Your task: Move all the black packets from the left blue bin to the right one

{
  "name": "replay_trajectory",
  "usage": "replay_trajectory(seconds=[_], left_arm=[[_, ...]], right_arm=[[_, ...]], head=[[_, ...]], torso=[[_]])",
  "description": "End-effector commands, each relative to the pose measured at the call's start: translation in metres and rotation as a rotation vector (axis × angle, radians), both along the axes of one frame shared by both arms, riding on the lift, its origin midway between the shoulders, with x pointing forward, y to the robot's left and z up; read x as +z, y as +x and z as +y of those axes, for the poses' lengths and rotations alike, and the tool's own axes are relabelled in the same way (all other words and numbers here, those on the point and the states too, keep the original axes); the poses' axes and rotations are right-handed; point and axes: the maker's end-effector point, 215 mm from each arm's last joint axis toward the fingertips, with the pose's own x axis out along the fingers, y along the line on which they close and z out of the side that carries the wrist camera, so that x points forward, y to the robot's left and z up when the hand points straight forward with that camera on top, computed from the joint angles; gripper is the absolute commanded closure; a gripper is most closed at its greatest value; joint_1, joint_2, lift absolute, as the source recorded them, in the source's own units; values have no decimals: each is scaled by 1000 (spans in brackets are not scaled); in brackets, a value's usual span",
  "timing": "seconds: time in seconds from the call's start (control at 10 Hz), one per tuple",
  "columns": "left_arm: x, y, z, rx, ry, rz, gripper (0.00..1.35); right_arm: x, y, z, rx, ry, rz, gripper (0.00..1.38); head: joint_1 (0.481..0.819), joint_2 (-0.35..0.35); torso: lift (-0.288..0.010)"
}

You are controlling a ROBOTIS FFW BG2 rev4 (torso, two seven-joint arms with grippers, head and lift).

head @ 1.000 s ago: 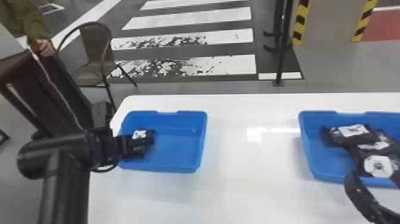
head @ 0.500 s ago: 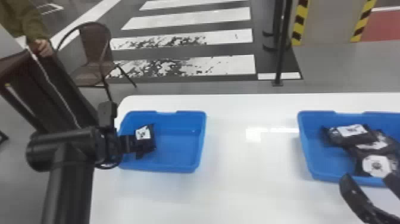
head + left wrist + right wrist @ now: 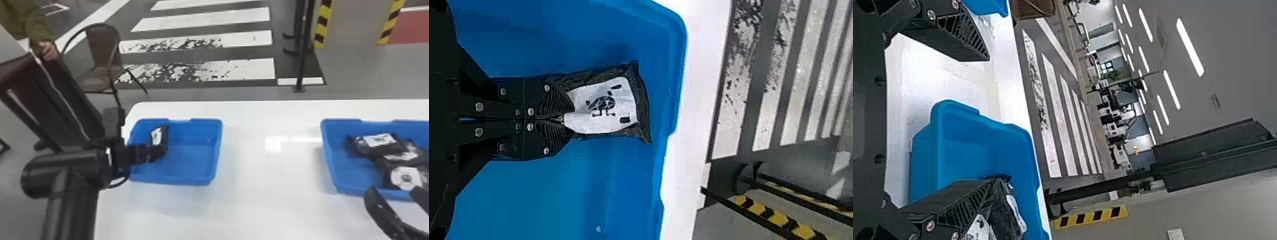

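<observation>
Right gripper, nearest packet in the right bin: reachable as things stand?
Likely yes. The right gripper is open by the near wall of the right bin, and the packet looks uncovered on top. It may need to clear that wall first.

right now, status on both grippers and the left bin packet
Left gripper jaws shut on black packet in left bin; right gripper jaws apart, near right bin; nothing seen blocking the packet.

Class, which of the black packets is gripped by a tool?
The packet at the left blue bin, pinched by the left tool; the other packets lie overlapping in the right blue bin.
</observation>
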Motion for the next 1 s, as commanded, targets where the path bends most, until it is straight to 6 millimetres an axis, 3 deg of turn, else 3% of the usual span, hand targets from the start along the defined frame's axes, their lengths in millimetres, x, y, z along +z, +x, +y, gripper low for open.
replay_trajectory(seconds=[0.0,0.2,0.4,0.7,0.9], left_arm=[[34,-16,-24,-52,27,-98,1181],[76,-33,-74,-162,69,-219,1181],[103,-45,-133,-288,61,-301,1181],[120,-57,-228,-465,-43,-357,1181],[123,-72,-279,-560,-115,-359,1181]], right_arm=[[4,2,3,10,3,-10,153],[14,10,11,46,8,-41,153],[34,24,39,125,55,-93,151],[54,39,113,297,196,-113,150],[67,58,128,333,219,-143,148]], head=[[695,199],[695,167],[695,124],[695,80],[695,52]], torso=[[-140],[-140],[-140],[-140],[-140]])
